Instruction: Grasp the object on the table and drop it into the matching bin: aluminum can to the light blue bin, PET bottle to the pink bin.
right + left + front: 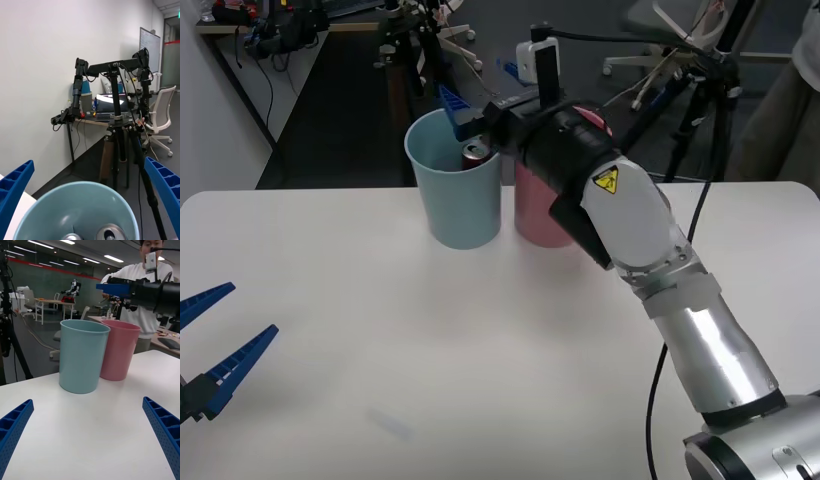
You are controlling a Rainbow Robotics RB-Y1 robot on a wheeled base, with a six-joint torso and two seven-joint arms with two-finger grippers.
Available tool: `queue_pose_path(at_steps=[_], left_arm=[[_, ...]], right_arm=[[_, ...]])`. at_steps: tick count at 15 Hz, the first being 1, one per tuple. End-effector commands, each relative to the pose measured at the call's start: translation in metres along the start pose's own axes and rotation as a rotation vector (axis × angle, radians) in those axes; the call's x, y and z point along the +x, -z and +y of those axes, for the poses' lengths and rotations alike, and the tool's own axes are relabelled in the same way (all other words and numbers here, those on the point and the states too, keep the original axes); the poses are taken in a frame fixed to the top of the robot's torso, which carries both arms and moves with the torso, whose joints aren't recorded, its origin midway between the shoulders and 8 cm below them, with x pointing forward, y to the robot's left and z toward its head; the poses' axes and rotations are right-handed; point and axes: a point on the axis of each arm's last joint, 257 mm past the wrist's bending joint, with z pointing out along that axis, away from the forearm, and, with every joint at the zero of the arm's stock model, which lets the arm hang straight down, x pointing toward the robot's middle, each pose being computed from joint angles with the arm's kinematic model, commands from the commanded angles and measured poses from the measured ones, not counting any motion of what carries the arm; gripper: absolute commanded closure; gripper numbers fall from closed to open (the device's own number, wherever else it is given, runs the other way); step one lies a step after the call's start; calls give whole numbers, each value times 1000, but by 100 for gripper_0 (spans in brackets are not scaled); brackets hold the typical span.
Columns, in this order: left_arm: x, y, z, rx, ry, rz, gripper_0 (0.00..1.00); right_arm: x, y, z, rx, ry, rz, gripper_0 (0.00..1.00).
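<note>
Hovering over the white table [330,300], my right gripper [90,195] hangs fingers spread above the light blue bin [455,195], beside the pink bin [535,215]. The aluminum can [476,153] lies inside the blue one. I should lift straight up, clear of the rim. My left gripper [220,345] waits spread well above the table.

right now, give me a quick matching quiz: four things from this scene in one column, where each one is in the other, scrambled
Things:
1. red can
2. right gripper
3. left gripper
4. pink bin

Places:
A. open, well above the table's near left part
B. inside the light blue bin
C. open, above the blue bin's mouth
D. standing beside the blue bin, on the robot's right of it

Pairs: 1-B, 2-C, 3-A, 4-D
</note>
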Motion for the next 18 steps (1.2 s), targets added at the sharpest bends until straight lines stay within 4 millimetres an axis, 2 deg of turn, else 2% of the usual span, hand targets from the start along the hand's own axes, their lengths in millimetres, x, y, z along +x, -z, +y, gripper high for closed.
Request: queue_pose_path(at_steps=[1, 8, 12, 13, 18], left_arm=[[0, 0, 0, 0, 0, 0, 0], [0, 0, 0, 0, 0, 0, 0], [0, 0, 0, 0, 0, 0, 0], [0, 0, 0, 0, 0, 0, 0], [0, 0, 0, 0, 0, 0, 0]], right_arm=[[5, 48, -8, -34, 38, 6, 0], [17, 187, -39, -138, 144, 17, 0], [38, 265, -69, -150, 182, 69, 0], [45, 290, -78, -140, 175, 96, 0], [71, 390, -109, -27, 50, 179, 0]])
